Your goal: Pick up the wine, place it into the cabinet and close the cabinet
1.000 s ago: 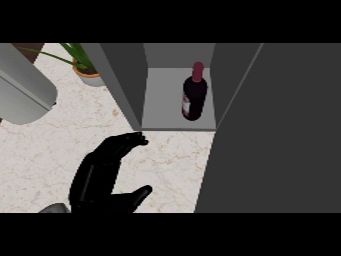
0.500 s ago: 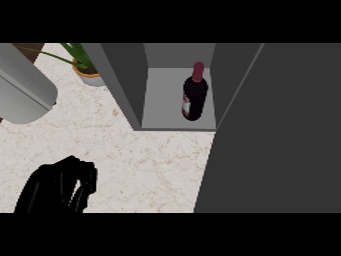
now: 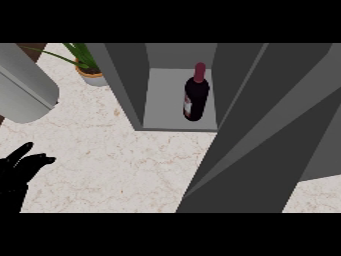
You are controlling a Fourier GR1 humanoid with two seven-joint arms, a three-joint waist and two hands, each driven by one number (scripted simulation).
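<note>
A dark wine bottle [image 3: 196, 97] with a red neck stands upright inside the grey cabinet [image 3: 130, 80], toward the right of its shelf. The cabinet's dark door [image 3: 261, 140] stands ajar on the right, slanting down across the counter and leaving the opening in sight. Well away from both, my left hand [image 3: 10, 175] shows at the lower left edge, open with fingers up and holding nothing. My right hand is not in the view.
A large grey cylinder [image 3: 14, 82] lies slanted at the upper left. A potted green plant [image 3: 89, 71] stands just left of the cabinet. Pale marble counter [image 3: 106, 160] stretches between my hand and the cabinet; its dark edge runs along the far left.
My left hand has drawn back from the middle of the counter to the lower left corner. The door has swung leftward, baring counter at the lower right. The bottle has not moved.
</note>
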